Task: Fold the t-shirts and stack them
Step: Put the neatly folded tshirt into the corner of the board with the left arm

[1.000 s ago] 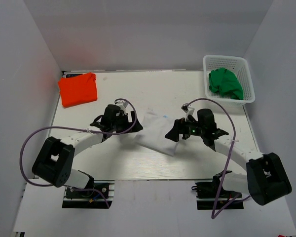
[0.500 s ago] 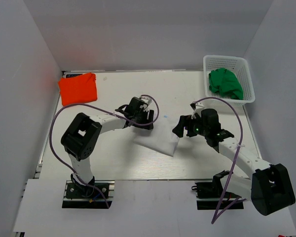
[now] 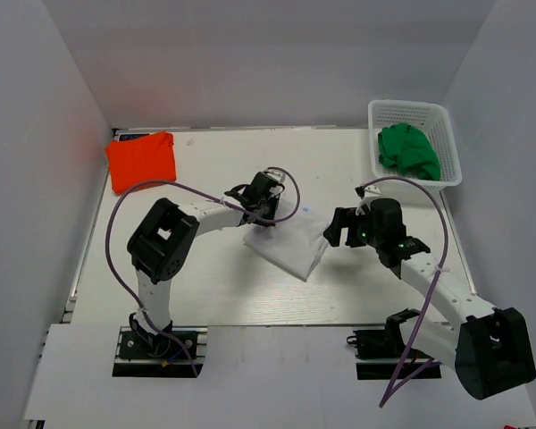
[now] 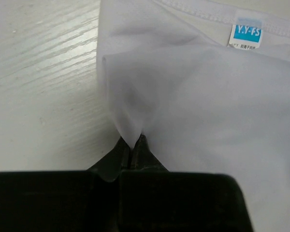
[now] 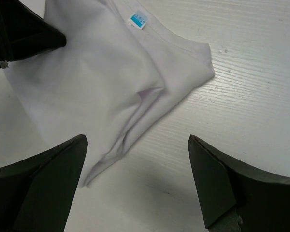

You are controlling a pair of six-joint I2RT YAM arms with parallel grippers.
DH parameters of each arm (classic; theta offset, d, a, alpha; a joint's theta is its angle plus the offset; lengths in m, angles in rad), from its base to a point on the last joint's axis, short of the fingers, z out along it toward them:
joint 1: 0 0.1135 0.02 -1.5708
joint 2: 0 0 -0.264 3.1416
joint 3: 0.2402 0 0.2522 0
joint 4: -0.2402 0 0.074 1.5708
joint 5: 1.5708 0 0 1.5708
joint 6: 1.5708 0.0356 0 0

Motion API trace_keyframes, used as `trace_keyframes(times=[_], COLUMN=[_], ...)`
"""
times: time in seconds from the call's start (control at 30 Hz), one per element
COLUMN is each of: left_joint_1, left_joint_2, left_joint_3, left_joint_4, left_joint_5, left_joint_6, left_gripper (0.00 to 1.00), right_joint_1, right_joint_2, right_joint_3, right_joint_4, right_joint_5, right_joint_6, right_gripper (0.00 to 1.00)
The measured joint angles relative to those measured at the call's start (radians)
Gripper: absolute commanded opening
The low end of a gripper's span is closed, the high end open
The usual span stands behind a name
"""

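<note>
The left gripper (image 4: 131, 147) is pinching a fold of the limp, light white t-shirt (image 3: 286, 241), draping softly, while the right gripper (image 5: 135, 179) is hovering wide open nearby.

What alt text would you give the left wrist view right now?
The left tool is shut on a pinched fold of the white t-shirt, lifting the cloth into a small peak. A blue neck label shows at the top right, and the pale wood-grain table lies to the left.
</note>
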Motion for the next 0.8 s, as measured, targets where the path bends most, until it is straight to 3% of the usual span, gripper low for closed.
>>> trace_keyframes(times=[0.17,0.43,0.8], left_joint_1=[0.006,0.08,0.349], left_joint_2=[-0.011,-0.055,-0.116], left_joint_3=[0.034,0.11,0.165], left_joint_4=[-0.092,-0.105,0.015], left_joint_5=[-0.183,-0.501,-0.521], left_joint_6=[0.032,0.265,0.528], left_gripper=[0.0,0.0,0.0], right_joint_1=[-0.013,-0.019,-0.021], right_joint_2=[-0.008,-0.043,-0.047], right_joint_3=[-0.003,-0.003,-0.002], right_joint_4=[-0.002,-0.004,-0.006], right_joint_5=[0.013,0.016,0.014], right_joint_6=[-0.003,-0.009,-0.011], right_gripper=[0.9,0.9,0.9])
